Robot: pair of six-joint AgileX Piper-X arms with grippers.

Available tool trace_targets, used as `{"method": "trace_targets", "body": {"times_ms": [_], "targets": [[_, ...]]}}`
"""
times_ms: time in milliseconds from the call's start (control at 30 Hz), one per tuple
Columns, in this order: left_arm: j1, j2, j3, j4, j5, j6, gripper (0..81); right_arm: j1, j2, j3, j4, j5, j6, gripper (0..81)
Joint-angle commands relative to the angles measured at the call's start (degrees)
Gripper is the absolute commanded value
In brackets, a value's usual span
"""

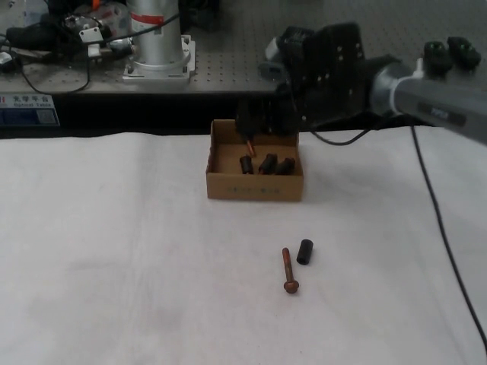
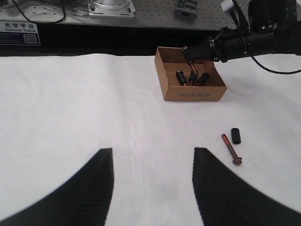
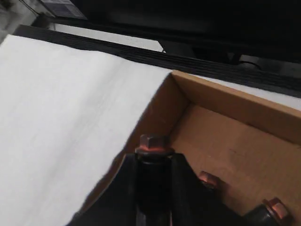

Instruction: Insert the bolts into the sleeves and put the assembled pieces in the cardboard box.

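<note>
My right gripper point(image 3: 153, 188) is shut on a black sleeve with a copper bolt head point(image 3: 154, 143) sticking out of it. It hangs over the back left corner of the cardboard box point(image 1: 255, 186). The same gripper point(image 2: 190, 52) shows in the left wrist view above the box point(image 2: 193, 94). Three assembled pieces point(image 1: 267, 163) lie inside the box. On the cloth in front of the box lie a loose copper bolt point(image 1: 288, 270) and a loose black sleeve point(image 1: 305, 252), side by side and apart. My left gripper point(image 2: 153, 155) is open, high over the near cloth, with nothing between its fingers point(image 2: 94, 188).
A white cloth point(image 1: 114, 251) covers the table. Behind it a perforated bench carries a metal post base point(image 1: 156, 46) and cables. A black cable point(image 1: 434, 205) from the right arm trails over the cloth's right side.
</note>
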Motion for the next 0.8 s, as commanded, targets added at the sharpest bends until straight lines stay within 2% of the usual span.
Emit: {"method": "trace_targets", "body": {"times_ms": [0, 167, 233, 333, 400, 467, 600, 767], "targets": [[0.3, -0.4, -0.4, 0.2, -0.6, 0.6, 37.7, -0.2, 2.8, -4.4, 1.9, 2.4, -0.2, 2.8], [0.3, -0.4, -0.4, 0.2, -0.6, 0.6, 37.7, -0.2, 3.8, -4.5, 3.7, 3.3, -0.5, 2.8], [0.3, -0.4, -0.4, 0.2, -0.6, 0.6, 37.7, -0.2, 3.8, -4.5, 5.6, 3.3, -1.2, 0.5], [0.3, -0.4, -0.4, 0.2, -0.6, 0.6, 37.7, -0.2, 3.3, -4.5, 8.5, 3.3, -3.6, 18.1], [0.3, -0.4, -0.4, 0.2, -0.6, 0.6, 37.7, -0.2, 2.8, -4.5, 10.1, 3.6, -3.5, 34.4], [0.3, -0.4, -0.4, 0.2, -0.6, 0.6, 37.7, -0.2, 2.5, -4.5, 12.1, 4.9, -3.9, 40.6], [0.3, -0.4, -0.4, 0.2, -0.6, 0.6, 37.7, -0.2, 1.1, -4.5, 16.5, 5.0, -7.0, 36.3], [0.3, -0.4, -0.4, -0.1, -0.6, 2.4, 37.7, -0.2, -2.7, -4.5, 23.3, 5.0, -8.0, 35.9]]}}
